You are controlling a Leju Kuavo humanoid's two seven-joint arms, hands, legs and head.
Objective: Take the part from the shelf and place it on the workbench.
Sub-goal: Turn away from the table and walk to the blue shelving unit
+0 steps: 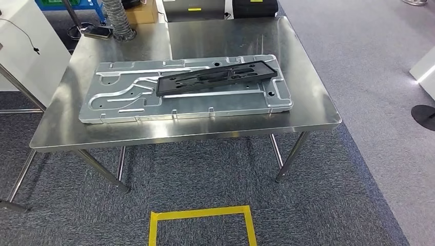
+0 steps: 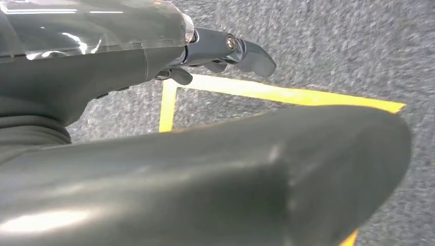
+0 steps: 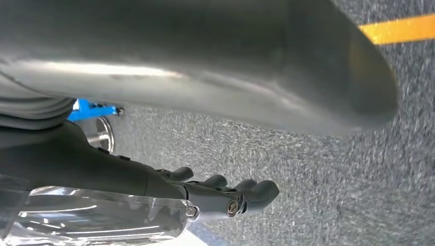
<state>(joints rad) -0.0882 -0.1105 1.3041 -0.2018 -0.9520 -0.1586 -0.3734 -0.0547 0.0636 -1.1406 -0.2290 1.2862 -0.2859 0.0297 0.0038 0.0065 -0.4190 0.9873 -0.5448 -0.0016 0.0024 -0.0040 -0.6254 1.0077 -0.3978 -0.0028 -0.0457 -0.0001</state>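
head: black part (image 1: 215,78) lies flat on a grey metal panel (image 1: 123,105) on the steel workbench (image 1: 313,110), grey carpet, yellow tape square (image 1: 201,213) | left wrist: left hand (image 2: 205,169) empty, fingers apart, above carpet | right wrist: right hand (image 3: 205,66) empty, fingers apart

Bright, even overhead light fills the room. The steel workbench (image 1: 215,36) throws back soft glare toward twelve o'clock, and a white hotspot burns at three o'clock. Under the bench, shadows are faint. At both wrists, the left hand (image 2: 225,48) and right hand (image 3: 225,197) sit reasonably sharp, their thumbs blurred.
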